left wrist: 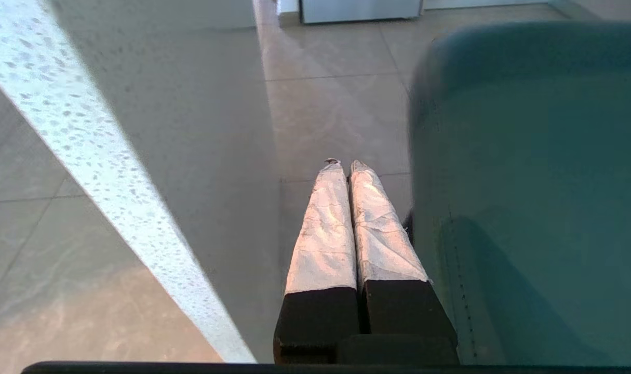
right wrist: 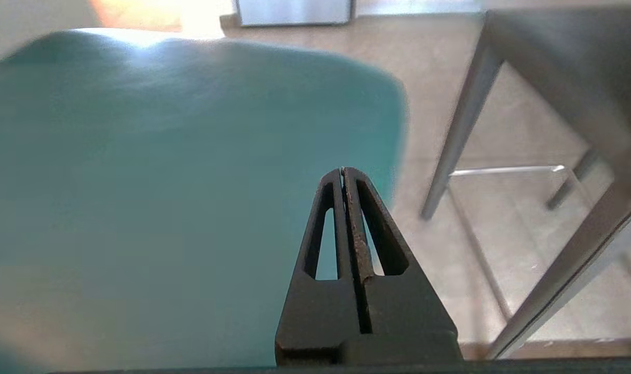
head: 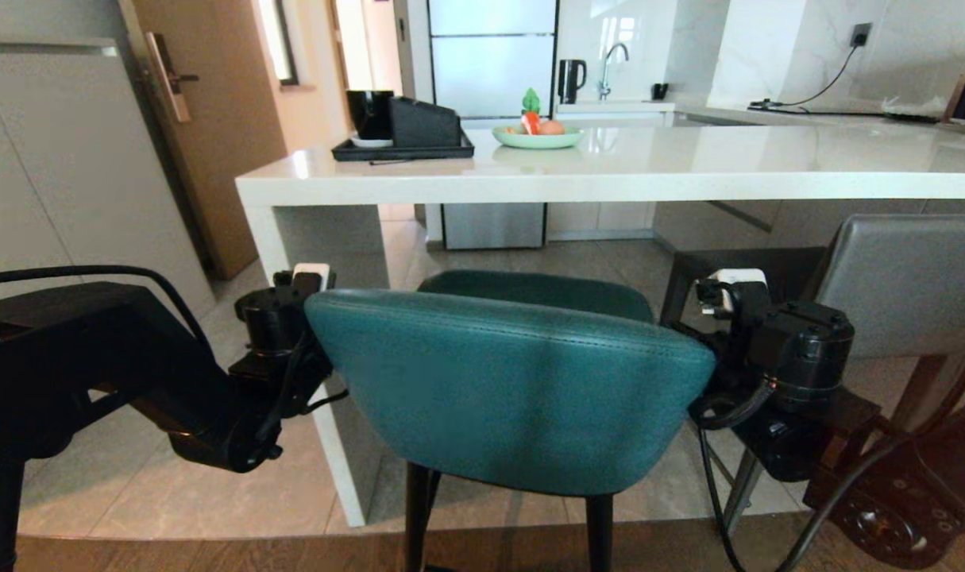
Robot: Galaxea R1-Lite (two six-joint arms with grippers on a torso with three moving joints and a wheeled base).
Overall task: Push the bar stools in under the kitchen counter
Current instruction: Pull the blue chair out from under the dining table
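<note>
Kitchen floor tiles run ahead of me under a long white table (head: pixel 609 171), whose slab leg (head: pixel 307 334) stands just outside my left pincer (left wrist: pixel 345 166). I have both arms bracketing the teal stool (head: pixel 506 381): the left pincer sits beside one edge of its curved back, fingers pressed together, and the right pincer (right wrist: pixel 343 171) sits beside the other edge, also pressed together and pinching nothing. I judge that closed fingers suit this job, since the stool wants a shove rather than a grasp, and an arm at either flank should keep it from swinging as it goes in. Its seat already reaches partly under the table edge, with the back clear on my side.

Beyond the right pincer stands the grey stool (head: pixel 911 278), close up to the table and cut off at the frame edge, so I cannot see its full width. In the head view the teal back hides both sets of fingertips, and I cannot tell whether either pincer actually touches the leather. The stool's feet fall below the frame.
</note>
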